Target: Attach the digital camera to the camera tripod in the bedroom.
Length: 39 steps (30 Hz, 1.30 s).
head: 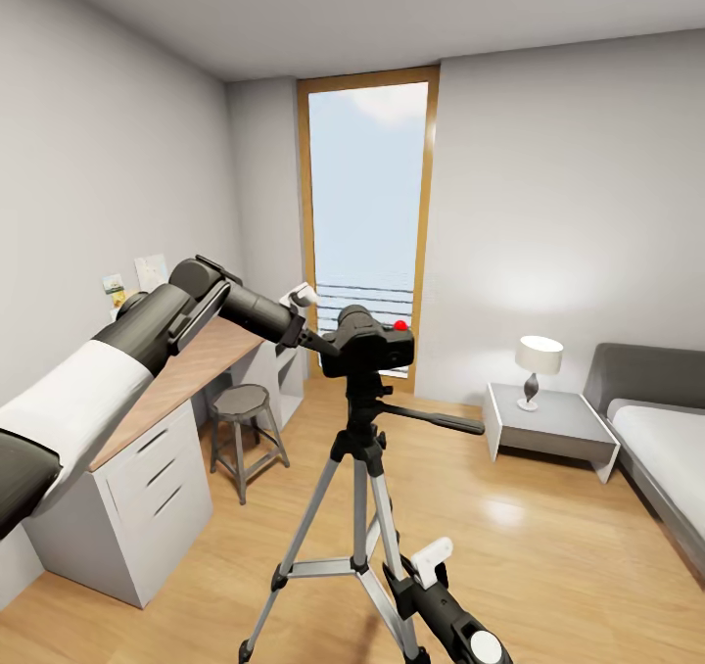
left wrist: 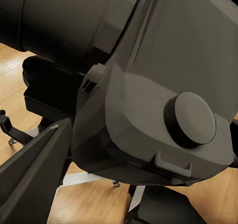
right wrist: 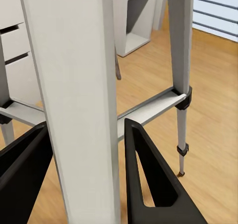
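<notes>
Head view, near to far: the right end effector (head: 416,586) sits low beside a leg of the camera tripod (head: 359,507). In the right wrist view its two black fingers (right wrist: 148,179) stand apart on either side of a pale tripod leg (right wrist: 74,100), not pressed against it; a cross brace (right wrist: 148,110) and a further leg lie beyond. The tripod stands on the wood plank floor (head: 548,566), its black handle (head: 436,417) pointing toward the bed. The digital camera (head: 370,343), red button (head: 399,326) uppermost, rests on the tripod's black head. The left end effector (head: 328,343) meets the camera's side; in the left wrist view the camera body (left wrist: 148,85) lies close against one dark finger (left wrist: 34,174), and I cannot tell whether the grip is closed. Behind stand the bench (head: 186,370) with its stool (head: 240,404), a nightstand (head: 548,424) carrying a lamp (head: 537,365), the grey bed (head: 666,449) and the tall window (head: 367,204).
</notes>
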Available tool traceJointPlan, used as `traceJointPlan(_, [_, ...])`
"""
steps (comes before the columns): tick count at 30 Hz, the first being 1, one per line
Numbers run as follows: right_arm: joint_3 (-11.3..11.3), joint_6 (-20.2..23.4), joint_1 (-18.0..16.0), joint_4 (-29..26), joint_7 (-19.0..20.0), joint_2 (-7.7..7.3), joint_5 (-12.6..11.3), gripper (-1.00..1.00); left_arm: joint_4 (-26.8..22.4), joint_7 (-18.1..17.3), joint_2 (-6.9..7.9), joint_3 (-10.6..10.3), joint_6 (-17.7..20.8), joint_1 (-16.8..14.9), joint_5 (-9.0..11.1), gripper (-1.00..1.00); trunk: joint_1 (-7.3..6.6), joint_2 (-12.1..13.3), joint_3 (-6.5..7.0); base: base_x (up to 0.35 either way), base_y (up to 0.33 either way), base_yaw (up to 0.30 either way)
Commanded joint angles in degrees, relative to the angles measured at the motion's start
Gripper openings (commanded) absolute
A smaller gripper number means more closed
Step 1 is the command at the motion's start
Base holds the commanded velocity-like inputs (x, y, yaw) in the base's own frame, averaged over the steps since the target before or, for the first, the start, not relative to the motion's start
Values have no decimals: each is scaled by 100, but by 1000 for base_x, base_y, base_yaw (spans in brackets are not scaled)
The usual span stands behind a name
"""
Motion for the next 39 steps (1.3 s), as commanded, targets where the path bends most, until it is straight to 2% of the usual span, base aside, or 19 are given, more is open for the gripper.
traceJointPlan(1, [14, -25, -1, 9, 16, 1, 54, -100, -2, -6, 7, -16, 48, -4, 22, -100, 2, -4, -3, 0, 0, 0])
traceJointPlan(12, [14, -26, -1, 9, 16, 1, 54, -100, 8, -4, 24, -14, 48, -8, 22, -100, 2, -4, -3, 0, 0, 0])
traceJointPlan(13, [16, -26, -1, 9, 16, 1, 54, -100, 12, -2, 27, -10, 48, -8, 25, 100, 2, -4, -3, 0, 0, 0])
traceJointPlan(30, [23, -27, -1, 9, 16, 1, 54, -100, 24, 3, 50, 0, 48, -8, 27, 100, 2, -4, -3, 0, 0, 0])
traceJointPlan(39, [23, -27, -1, 9, 16, 1, 54, -100, -42, -159, 249, 11, 48, -4, 30, 100, 2, -4, -3, 0, 0, 0])
